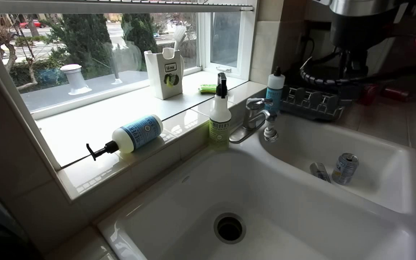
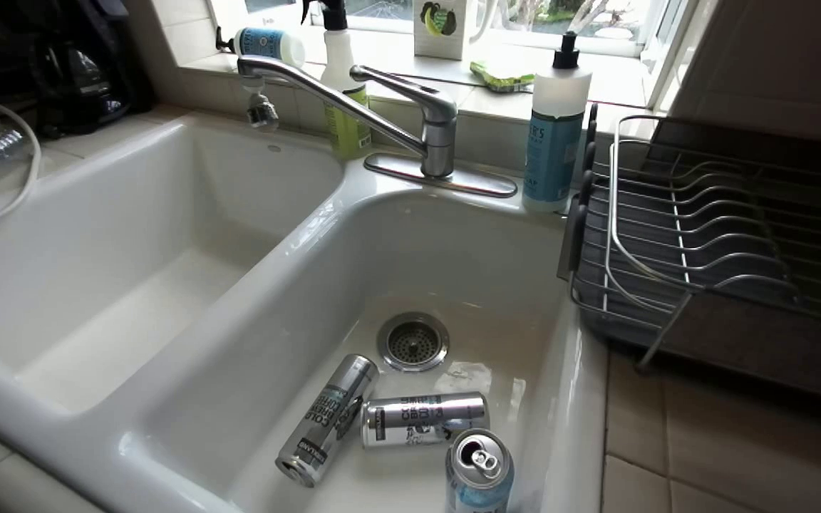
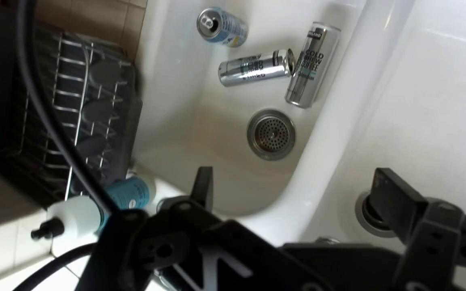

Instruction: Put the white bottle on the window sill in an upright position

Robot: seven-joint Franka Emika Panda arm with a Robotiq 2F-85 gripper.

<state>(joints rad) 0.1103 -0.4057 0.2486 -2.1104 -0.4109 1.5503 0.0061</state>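
Observation:
The white bottle (image 1: 139,133), with its blue label and black pump head, lies on its side at the front of the window sill (image 1: 81,124). Its pump points to the left in both exterior views; the bottle (image 2: 268,44) also lies behind the faucet at the back left. The sill (image 2: 389,50) runs along the window base. My gripper (image 3: 297,190) is open with nothing between its fingers, above the sink near the divider between the basins. The arm shows at the upper right of an exterior view, away from the bottle. The bottle is out of the wrist view.
A spray bottle (image 1: 220,122) and the faucet (image 1: 253,115) stand before the sill. A white container (image 1: 164,76) and a green packet (image 1: 208,88) are on it. A teal-labelled bottle (image 2: 556,142) stands beside the dish rack (image 2: 703,214). Cans (image 3: 255,68) lie in a basin.

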